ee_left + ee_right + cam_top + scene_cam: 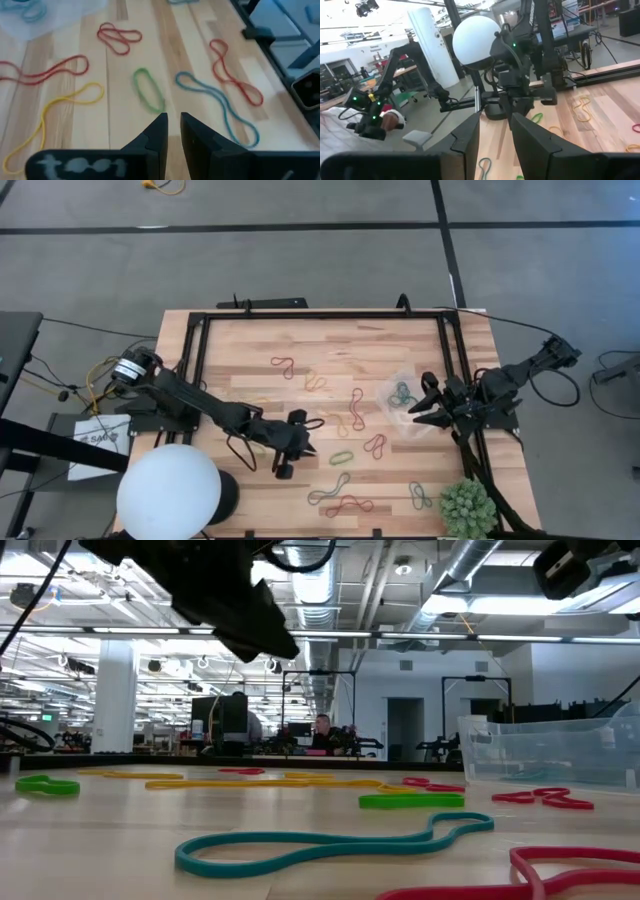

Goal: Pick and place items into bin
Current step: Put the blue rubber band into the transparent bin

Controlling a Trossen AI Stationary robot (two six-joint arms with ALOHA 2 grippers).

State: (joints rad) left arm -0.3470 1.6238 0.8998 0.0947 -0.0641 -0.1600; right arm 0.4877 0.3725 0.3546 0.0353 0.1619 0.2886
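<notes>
Rubber bands lie scattered flat on the wooden table: red ones [283,365] [355,410], green, teal and yellow ones. The clear bin [405,405] stands right of centre with teal bands inside; the low view shows its wall [560,750]. My left gripper [300,435] hovers over the table's middle, its fingers a narrow gap apart [172,125] and empty, short of a green band [147,89]. A teal band [217,107] and a yellow one [60,107] flank the green band. My right gripper [425,402] is open [497,135] above the bin's right side. My left gripper touches nothing. My right gripper's fingers are high above the bin's right edge [418,408], coming level from the table's right; they do not touch it.
A white globe [168,490] stands at the near left corner and a spiky green plant [467,508] at the near right. A black frame rail [320,313] runs round the table top. More bands lie near the front edge [348,505] [420,498].
</notes>
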